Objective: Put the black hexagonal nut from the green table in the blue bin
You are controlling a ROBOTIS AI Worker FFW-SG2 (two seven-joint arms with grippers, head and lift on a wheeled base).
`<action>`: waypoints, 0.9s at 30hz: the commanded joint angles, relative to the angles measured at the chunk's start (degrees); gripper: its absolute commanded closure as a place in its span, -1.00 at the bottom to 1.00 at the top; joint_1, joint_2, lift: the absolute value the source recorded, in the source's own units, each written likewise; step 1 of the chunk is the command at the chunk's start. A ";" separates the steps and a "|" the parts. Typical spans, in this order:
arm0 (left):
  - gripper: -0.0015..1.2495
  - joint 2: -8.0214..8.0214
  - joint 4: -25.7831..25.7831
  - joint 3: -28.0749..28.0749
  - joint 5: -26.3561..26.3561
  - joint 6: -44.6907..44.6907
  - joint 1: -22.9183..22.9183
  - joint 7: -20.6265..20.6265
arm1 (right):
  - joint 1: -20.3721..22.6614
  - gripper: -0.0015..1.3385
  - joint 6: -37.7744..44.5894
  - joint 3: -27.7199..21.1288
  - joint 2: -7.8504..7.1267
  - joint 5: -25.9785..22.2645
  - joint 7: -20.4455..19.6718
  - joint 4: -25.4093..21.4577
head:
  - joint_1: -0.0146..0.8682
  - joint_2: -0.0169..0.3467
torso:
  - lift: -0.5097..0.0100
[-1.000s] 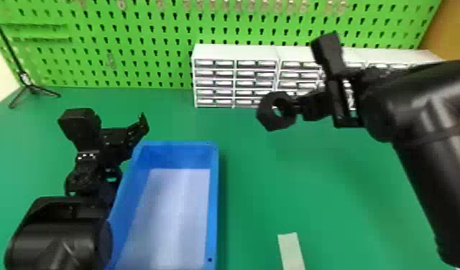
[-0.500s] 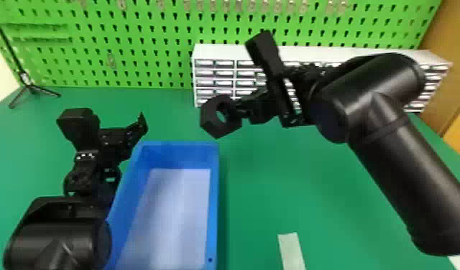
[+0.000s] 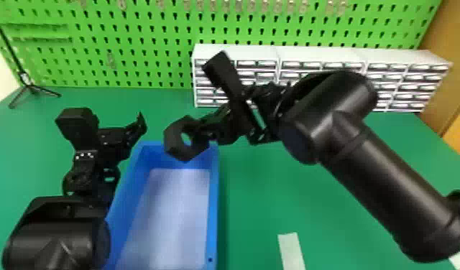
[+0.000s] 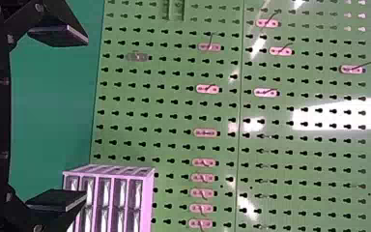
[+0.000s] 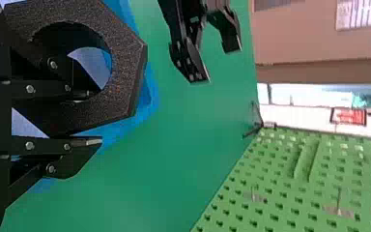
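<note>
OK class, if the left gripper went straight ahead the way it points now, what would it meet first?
Probably the green pegboard, across the table from the left gripper, though the gripper's exact tilt and the depth are hard to judge.

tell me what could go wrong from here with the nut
Released now, the black hexagonal nut might clip the blue bin's far wall, since it appears near that end. With one finger of the right gripper through its hole, it could snag on opening. Swinging too far left might hit the left gripper.
</note>
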 commanded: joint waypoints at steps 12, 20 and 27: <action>-0.74 0.10 -0.49 0.57 0.09 0.01 0.09 0.03 | 3.03 0.56 -5.15 6.41 2.18 -3.94 -0.06 3.25 | 0.59 -0.76 | 0.59; -0.74 0.18 -0.76 0.74 0.09 0.10 0.35 0.03 | 3.74 0.56 -5.15 7.20 2.36 -4.03 -0.06 4.31 | 0.59 -0.76 | 0.59; -0.74 0.18 -0.84 0.83 0.09 0.19 0.35 0.03 | 3.74 0.24 -5.15 7.11 2.18 -3.85 -0.06 4.31 | 0.59 -0.76 | 0.59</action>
